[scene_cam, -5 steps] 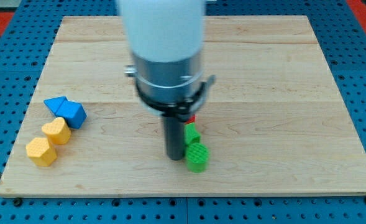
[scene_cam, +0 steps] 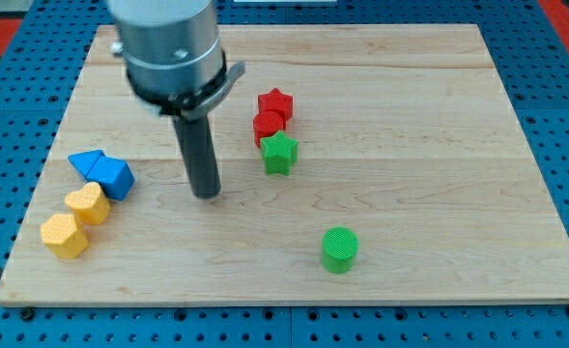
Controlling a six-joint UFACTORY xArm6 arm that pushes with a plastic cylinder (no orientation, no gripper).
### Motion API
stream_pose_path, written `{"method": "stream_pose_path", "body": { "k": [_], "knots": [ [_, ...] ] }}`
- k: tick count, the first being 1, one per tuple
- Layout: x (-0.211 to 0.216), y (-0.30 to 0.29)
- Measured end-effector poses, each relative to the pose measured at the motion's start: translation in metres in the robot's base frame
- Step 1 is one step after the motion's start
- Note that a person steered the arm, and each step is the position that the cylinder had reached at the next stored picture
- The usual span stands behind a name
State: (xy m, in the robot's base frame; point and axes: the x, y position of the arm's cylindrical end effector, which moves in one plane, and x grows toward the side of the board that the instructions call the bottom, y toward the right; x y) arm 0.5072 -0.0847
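Note:
My tip (scene_cam: 206,195) rests on the wooden board (scene_cam: 410,116), left of centre, touching no block. The nearest blocks are a green star (scene_cam: 279,153) to its right and a blue block (scene_cam: 116,178) to its left, with a second blue block (scene_cam: 87,162) beside that one. Above the green star sit a red round block (scene_cam: 267,126) and a red star (scene_cam: 275,102), packed in a column. A green cylinder (scene_cam: 340,249) stands alone toward the view's bottom right. A yellow heart (scene_cam: 88,204) and a yellow hexagon (scene_cam: 64,235) lie at the lower left.
A blue perforated table (scene_cam: 564,116) surrounds the board on all sides. The arm's grey body (scene_cam: 168,48) hangs over the board's upper left part.
The arm has moved left and up the view, away from the green blocks. The green cylinder now lies further right and lower, and the red blocks and green star show.

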Motion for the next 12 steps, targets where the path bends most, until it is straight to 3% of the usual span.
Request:
{"method": "stream_pose_path", "body": {
  "k": [3,4,5,6,7,8,9,10,12],
  "knots": [
    [-0.056,0.123],
    [-0.003,0.151],
    [0.079,0.227],
    [0.107,0.149],
    [0.044,0.101],
    [0.015,0.114],
    [0.050,0.068],
    [0.083,0.095],
    [0.002,0.157]
  ]
}}
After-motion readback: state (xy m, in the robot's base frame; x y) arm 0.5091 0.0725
